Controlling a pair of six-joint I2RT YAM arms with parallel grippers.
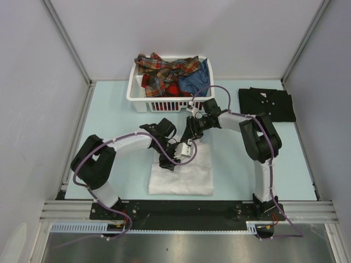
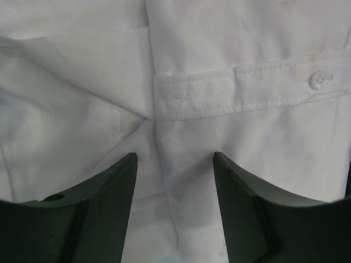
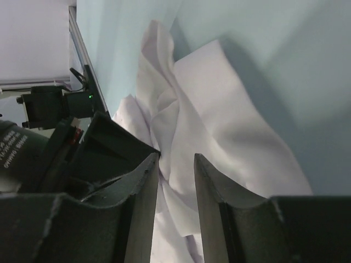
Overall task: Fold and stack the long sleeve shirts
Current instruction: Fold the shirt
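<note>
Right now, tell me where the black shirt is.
In the top view, the black shirt lies folded at the far right, just right of the basket.

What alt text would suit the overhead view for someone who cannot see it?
Two robot arms hold the left tool and right tool close together over a white shirt spread on a pale blue table. Behind it stands a white basket heaped with plaid shirts; a folded black shirt lies to the right.

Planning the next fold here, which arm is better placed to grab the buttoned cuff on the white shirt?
Left. The left tool hangs open right by the cuff of the white shirt. The right tool sits at the shirt's far edge and is partly open over the fabric.
</note>
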